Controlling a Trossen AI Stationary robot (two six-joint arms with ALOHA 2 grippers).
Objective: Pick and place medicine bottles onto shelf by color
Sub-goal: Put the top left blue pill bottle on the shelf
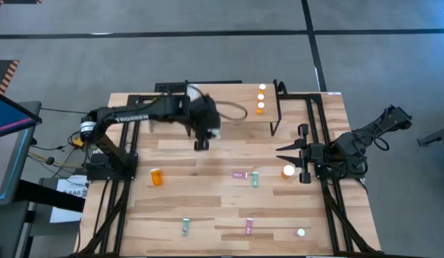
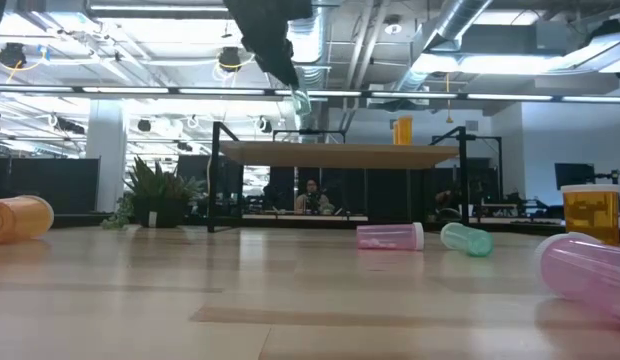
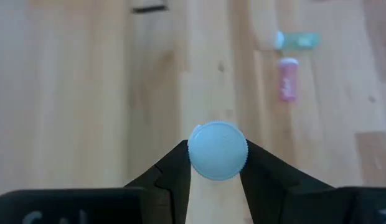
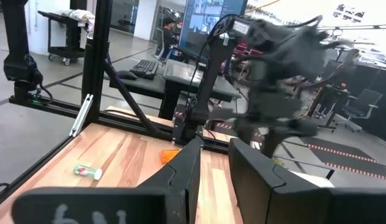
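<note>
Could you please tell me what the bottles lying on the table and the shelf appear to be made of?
The pink bottle and teal bottle look like translucent plastic, since light passes through their tinted bodies. Their caps look opaque white plastic. The shelf has a pale wood top, matte, on thin black legs, probably metal.

High cam straight down over whole table [image 1: 208, 208]. Low cam at tabletop level, facing the shelf [image 2: 340, 153] and room. Left wrist cam looks down, close. Right wrist cam looks across table. High and low share shelf.
</note>
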